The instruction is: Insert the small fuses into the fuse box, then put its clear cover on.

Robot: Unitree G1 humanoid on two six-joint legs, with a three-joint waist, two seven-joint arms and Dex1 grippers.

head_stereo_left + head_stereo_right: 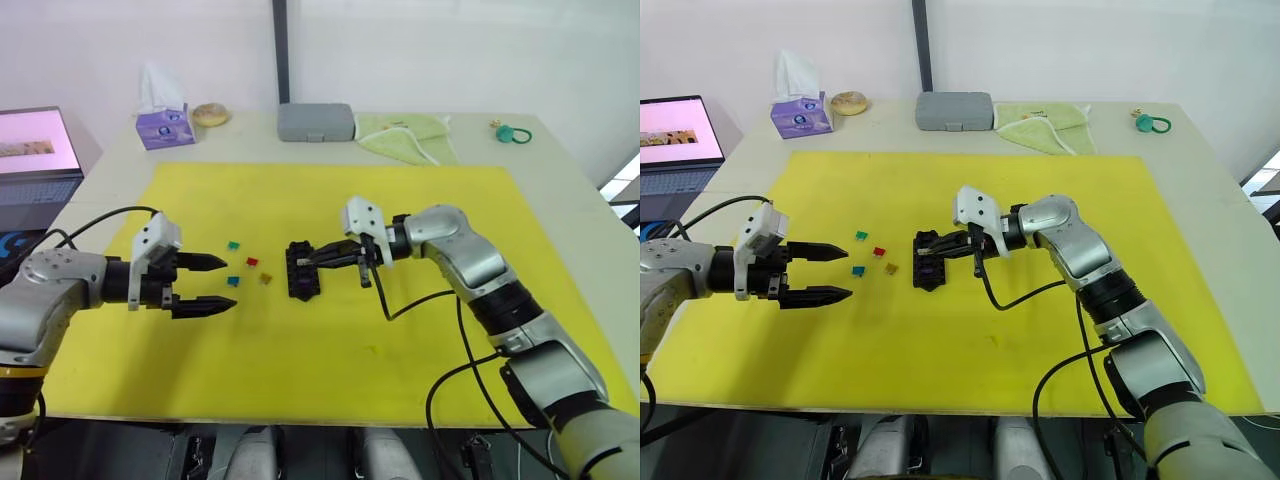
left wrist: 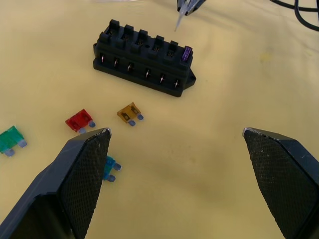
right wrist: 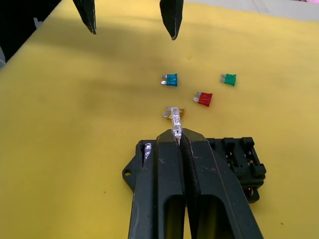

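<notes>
While a yellow mat (image 1: 420, 320) is spread over a pale worktop (image 1: 560, 170), the black fuse box (image 1: 302, 270) is seen lying near the mat's middle. One purple fuse (image 2: 187, 54) is seated in a slot at one end of the box. To the left of the box, four loose fuses are scattered on the mat: a green fuse (image 1: 234, 244) farthest away, a red fuse (image 1: 252, 262) and an orange fuse (image 1: 266, 278) closer to the box, and a teal fuse (image 1: 233, 281) nearest the robot.

The right hand (image 1: 318, 258) is held just over the box, its two black fingers pressed together on a small pale grey fuse (image 3: 175, 121) that sticks out from their tips. The left hand (image 1: 227, 283) is held low over the mat to the left of the loose fuses, its fingers spread wide with nothing between them.

Along the far edge of the worktop are seen a purple tissue box (image 1: 164, 125), a grey rounded case (image 1: 316, 121), a pale green cloth (image 1: 405, 133) and a laptop (image 1: 38, 155) at the far left.
</notes>
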